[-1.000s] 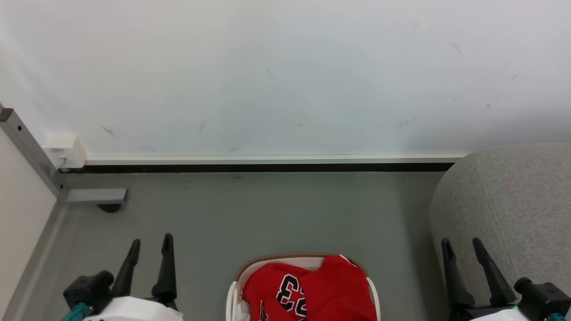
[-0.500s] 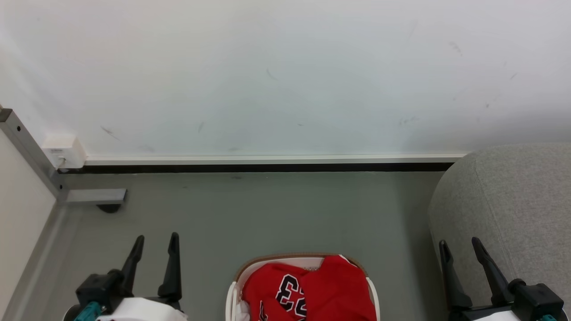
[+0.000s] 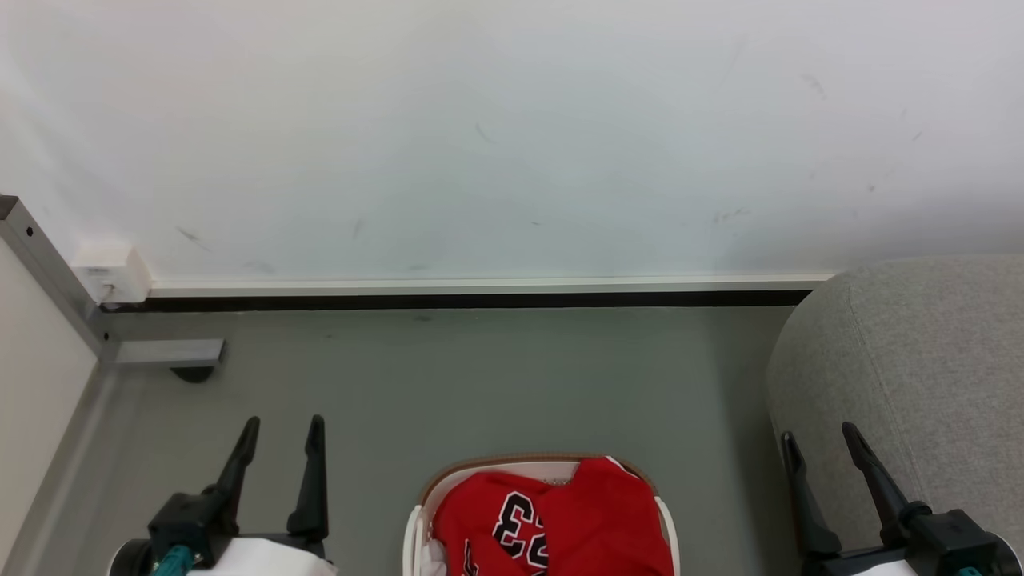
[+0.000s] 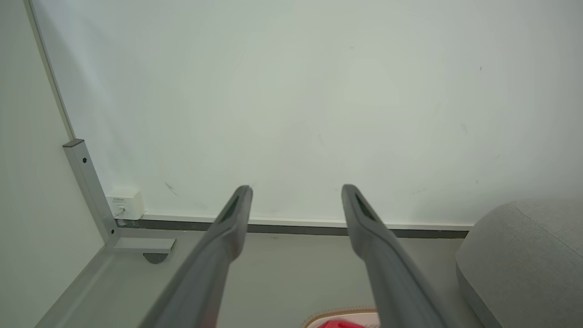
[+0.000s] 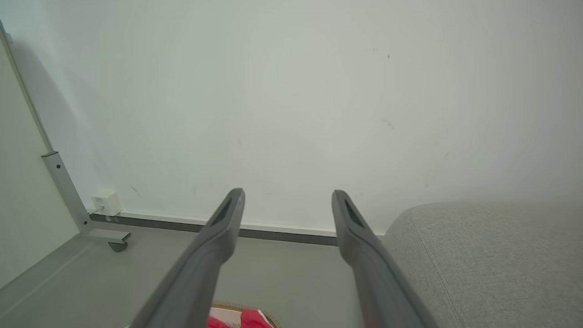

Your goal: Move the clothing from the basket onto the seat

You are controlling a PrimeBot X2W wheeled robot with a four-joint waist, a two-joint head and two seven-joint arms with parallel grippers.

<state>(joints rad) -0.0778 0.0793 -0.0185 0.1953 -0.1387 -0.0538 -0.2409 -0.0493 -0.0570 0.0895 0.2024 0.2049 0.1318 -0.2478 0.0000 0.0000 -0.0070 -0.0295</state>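
Red jersey (image 3: 560, 520) lies in basket (image 3: 416, 532) on floor; left gripper (image 3: 282, 422) and right gripper (image 3: 818, 432) both spread wide, empty.

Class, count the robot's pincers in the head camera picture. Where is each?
2. The left pincer is lower left, over the floor; the right pincer is lower right, beside the sofa. Both stand open and empty.
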